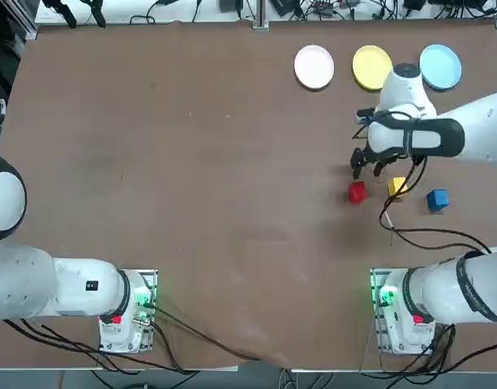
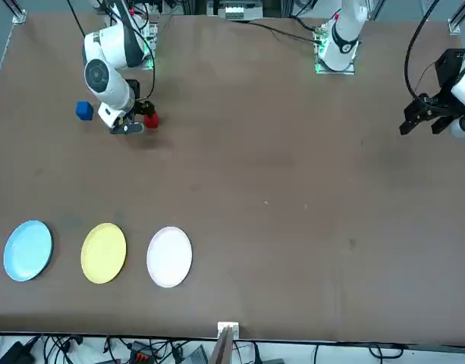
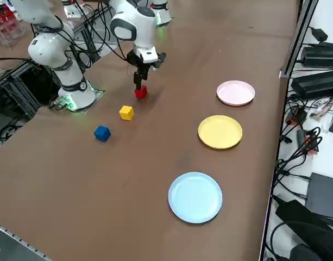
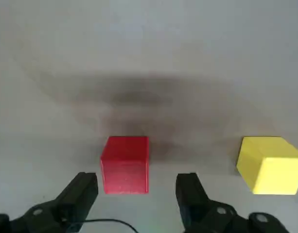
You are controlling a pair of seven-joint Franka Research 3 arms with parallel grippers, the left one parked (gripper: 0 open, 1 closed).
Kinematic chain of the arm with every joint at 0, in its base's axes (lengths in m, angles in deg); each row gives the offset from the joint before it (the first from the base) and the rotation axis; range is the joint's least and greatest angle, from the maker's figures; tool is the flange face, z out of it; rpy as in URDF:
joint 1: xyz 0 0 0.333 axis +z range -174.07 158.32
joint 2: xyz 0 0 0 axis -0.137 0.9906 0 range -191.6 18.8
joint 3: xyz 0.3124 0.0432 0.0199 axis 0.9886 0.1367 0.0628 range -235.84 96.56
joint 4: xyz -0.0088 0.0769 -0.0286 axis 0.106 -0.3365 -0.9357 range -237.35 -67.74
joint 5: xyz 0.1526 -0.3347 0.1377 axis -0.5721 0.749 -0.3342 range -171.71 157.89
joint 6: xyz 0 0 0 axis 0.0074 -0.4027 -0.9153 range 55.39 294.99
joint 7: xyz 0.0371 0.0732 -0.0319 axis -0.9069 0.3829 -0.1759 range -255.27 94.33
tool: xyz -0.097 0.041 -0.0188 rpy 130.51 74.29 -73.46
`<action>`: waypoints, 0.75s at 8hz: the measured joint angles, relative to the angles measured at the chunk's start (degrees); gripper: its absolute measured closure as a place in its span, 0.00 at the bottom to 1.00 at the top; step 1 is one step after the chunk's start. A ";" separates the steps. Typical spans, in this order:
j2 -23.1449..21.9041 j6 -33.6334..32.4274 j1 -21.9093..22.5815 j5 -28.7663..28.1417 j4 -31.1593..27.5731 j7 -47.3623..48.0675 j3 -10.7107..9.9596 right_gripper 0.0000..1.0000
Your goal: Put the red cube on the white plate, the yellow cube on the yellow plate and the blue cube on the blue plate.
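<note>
The right tool (image 4: 136, 194) hangs open over the red cube (image 4: 125, 164) on the worktop (image 1: 191, 162), so no cube sits on a plate yet and all three wait.

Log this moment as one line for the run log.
right gripper: open, above small red cube | yellow cube, blue cube: on table | white plate, yellow plate, blue plate: empty
</note>
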 joint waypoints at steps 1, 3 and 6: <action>0.14 1.26 0.93 0.00 -0.97 0.78 0.00 0.02; 1.38 4.78 1.99 0.00 -2.74 1.53 0.00 0.02; 4.03 6.81 2.30 0.00 -3.28 1.55 0.00 0.02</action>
